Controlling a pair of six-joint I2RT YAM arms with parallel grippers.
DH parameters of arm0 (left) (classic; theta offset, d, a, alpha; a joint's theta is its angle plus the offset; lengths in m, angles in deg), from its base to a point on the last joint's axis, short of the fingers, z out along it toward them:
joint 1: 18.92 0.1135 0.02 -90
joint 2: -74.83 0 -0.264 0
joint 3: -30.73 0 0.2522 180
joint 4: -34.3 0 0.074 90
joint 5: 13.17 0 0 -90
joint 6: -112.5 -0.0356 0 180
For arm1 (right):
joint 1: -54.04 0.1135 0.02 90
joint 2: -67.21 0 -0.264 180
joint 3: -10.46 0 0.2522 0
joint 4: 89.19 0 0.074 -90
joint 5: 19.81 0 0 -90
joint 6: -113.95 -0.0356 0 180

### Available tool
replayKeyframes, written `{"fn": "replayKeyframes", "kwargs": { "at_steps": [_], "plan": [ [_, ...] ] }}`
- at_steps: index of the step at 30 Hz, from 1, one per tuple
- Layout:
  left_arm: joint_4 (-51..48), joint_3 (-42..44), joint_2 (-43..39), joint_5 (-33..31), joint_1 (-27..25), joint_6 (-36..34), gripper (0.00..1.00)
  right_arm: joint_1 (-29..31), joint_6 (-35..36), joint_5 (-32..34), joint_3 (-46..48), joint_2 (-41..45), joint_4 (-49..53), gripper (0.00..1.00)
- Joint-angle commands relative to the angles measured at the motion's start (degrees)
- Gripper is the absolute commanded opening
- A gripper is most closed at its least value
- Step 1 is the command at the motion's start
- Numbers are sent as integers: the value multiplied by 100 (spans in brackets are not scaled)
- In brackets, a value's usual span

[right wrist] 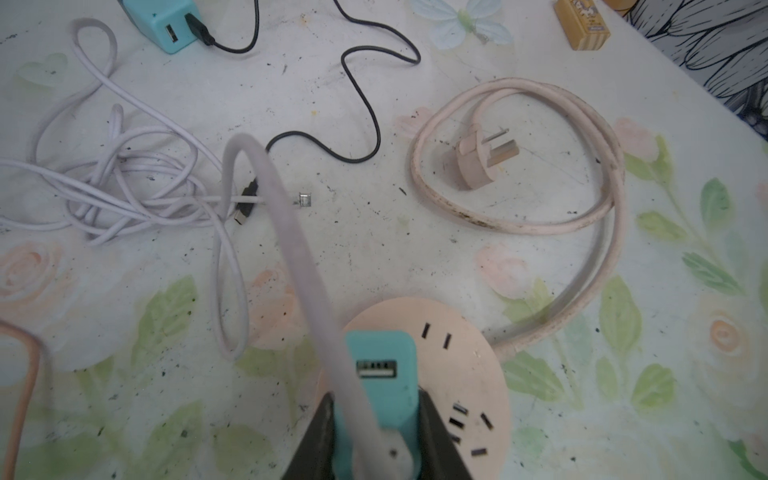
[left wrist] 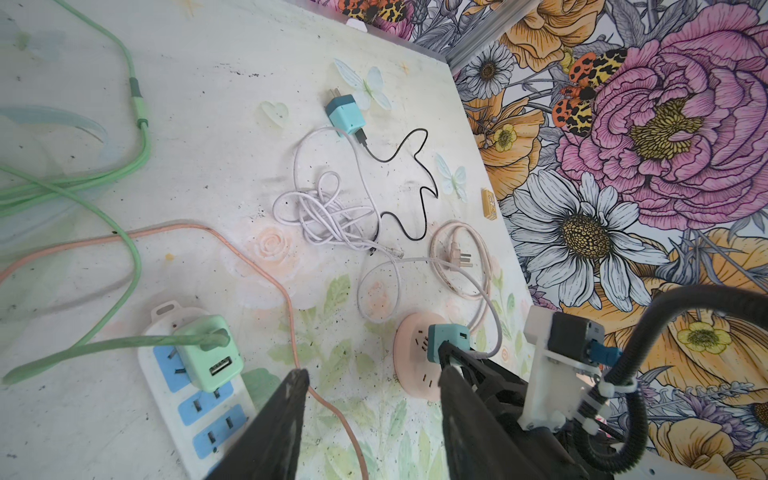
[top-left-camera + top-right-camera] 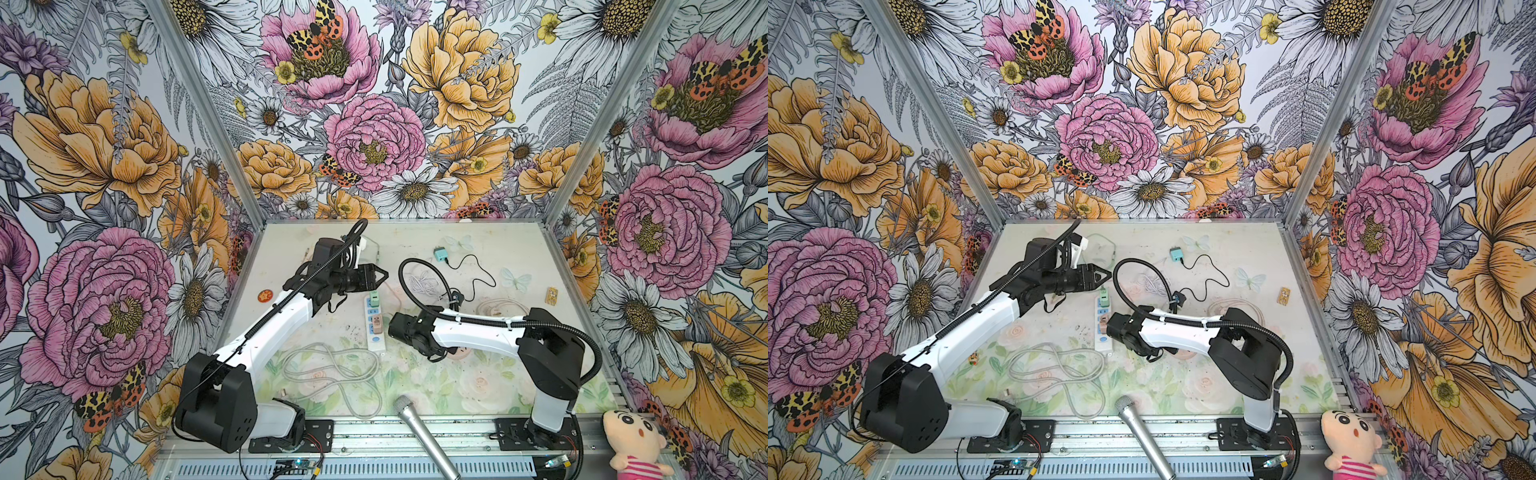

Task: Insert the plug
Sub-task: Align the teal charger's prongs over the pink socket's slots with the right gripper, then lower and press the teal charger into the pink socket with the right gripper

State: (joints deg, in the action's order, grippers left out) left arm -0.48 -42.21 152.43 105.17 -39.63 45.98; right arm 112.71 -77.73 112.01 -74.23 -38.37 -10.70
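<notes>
At table (image 1: 415, 249) centre, right end effector (image 1: 376, 401) clenched on teal plug (image 1: 384, 353), set against round pink socket (image 1: 465, 365); prongs hidden, seating unclear. Blurred white cable (image 1: 291, 232) crosses the grip. Near power strip (image 2: 208, 436), left end effector (image 2: 370, 376) released, empty.

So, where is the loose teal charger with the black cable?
In both top views the loose teal charger lies near the far edge of the table, right of centre, beside a pale butterfly decal.
</notes>
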Motion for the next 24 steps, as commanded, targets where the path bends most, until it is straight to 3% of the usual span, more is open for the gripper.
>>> {"fn": "replayKeyframes", "kwargs": {
  "at_steps": [1, 9, 18, 24],
  "plan": [
    [-8, -45, -114, 202, 63, -57, 54, 32, -611, -1760, 369, -489, -356, 0],
    [2, -94, -217, 279, 58, 24, 54, -51, -545, -2223, 48, -969, -354, 0],
    [-1, -85, -230, 300, 33, 67, 54, -237, -253, -2328, 387, -453, -868, 0],
    [-215, -264, -222, 191, -52, -6, 54, -242, -507, -2668, 394, -838, -900, 0]
  ]
}}
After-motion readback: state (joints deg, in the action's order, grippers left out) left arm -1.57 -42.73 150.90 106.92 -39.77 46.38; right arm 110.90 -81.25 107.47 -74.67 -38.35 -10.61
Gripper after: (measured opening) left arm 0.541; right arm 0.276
